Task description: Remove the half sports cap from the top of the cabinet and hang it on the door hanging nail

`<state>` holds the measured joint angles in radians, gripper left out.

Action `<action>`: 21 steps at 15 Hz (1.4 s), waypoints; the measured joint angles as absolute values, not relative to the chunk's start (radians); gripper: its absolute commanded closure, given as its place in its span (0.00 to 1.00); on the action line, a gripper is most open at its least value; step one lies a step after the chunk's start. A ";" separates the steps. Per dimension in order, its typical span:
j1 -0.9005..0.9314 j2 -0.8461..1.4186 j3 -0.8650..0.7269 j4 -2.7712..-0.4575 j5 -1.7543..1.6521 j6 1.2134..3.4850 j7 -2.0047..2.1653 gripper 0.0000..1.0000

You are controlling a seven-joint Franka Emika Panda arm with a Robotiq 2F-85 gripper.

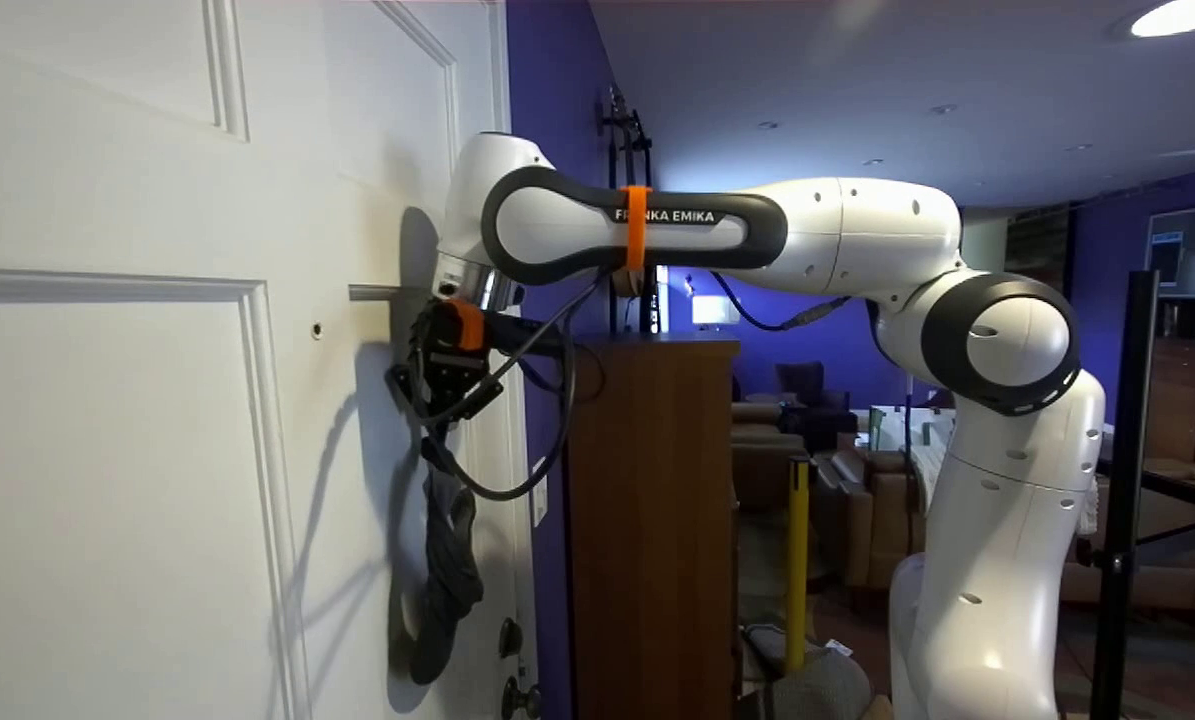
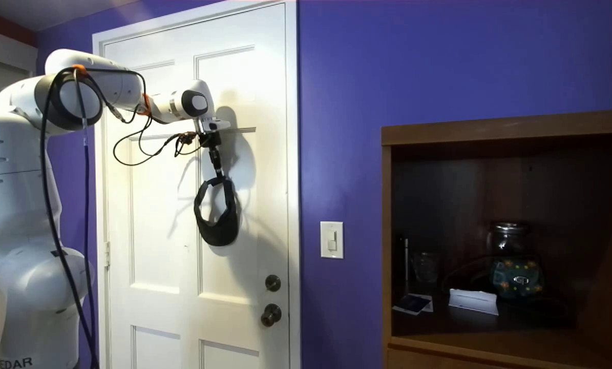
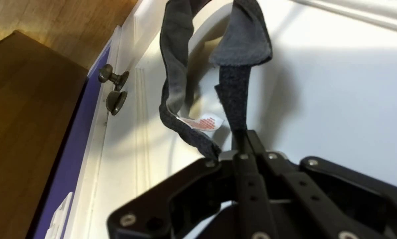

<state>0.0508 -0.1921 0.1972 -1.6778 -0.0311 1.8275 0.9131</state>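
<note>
The dark grey half sports cap [image 2: 218, 233] hangs by its strap, brim down, in front of the white door [image 2: 157, 230]. My gripper [image 3: 246, 134] is shut on that strap; in the wrist view the band [image 3: 235, 96] runs into the fingertips and a white label shows beside it. Seen from the side, the cap [image 1: 447, 580] is close to the door, but I cannot tell if it touches. A tiny dark dot, the nail [image 1: 317, 330], shows on the door beside the gripper, a little above fingertip height. The brown cabinet [image 1: 652, 530] stands behind the arm near the purple wall.
Below the cap, toward the door's edge, a knob [image 2: 271, 314] and a lock [image 2: 273, 283] stick out. A light switch [image 2: 331, 240] is on the purple wall. Loose cables [image 1: 547, 470] loop around the wrist. The cabinet's open shelf [image 2: 464, 333] holds a jar and small items.
</note>
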 measured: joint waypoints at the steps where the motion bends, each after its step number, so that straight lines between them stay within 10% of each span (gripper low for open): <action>1: 0.052 -0.197 0.200 -1.688 -0.034 1.836 0.928 1.00; 21: 0.117 -0.242 0.259 -1.796 -0.009 1.840 1.018 1.00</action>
